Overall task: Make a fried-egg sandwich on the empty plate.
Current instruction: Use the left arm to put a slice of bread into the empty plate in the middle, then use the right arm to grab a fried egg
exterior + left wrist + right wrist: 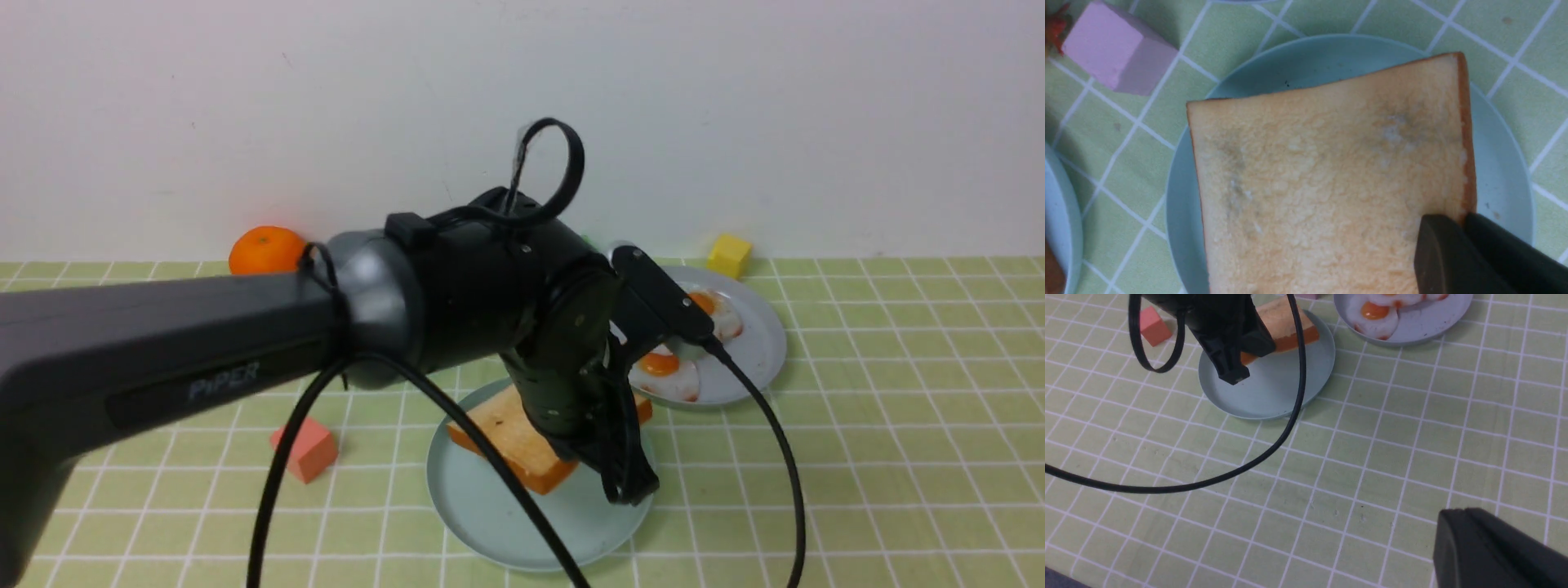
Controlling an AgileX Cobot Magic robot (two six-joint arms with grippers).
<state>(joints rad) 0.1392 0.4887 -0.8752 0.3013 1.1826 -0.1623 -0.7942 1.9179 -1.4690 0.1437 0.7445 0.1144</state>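
Step in hand: first toast slice onto the empty plate.

Left tool (629, 488) is clamped on one crust edge of the toast slice (510, 433), about halfway along. The left wrist view shows both fingers pinching that edge. The slice sits over the far half of the empty plate (490, 523), tilted, with the gripped edge toward the plate's right rim. Cannot tell whether its low edge touches the plate. The slice is square, so there is no long axis to align. It only needs to lie flat inside the rim.

Right tool (1457, 522): fingers together, nothing in them, above bare worktop (1372, 457), well off the plate on its near right side.

Fried eggs (673, 371) lie on a grey-blue plate (763, 347) just beyond the empty plate's far right rim.

Judgement: sandwich barely begun, with no egg and no top slice. The next move turns on the eggs lying right of the empty plate, so the right arm looks nearer once the left lets go. Risk: the slice drags out on release.
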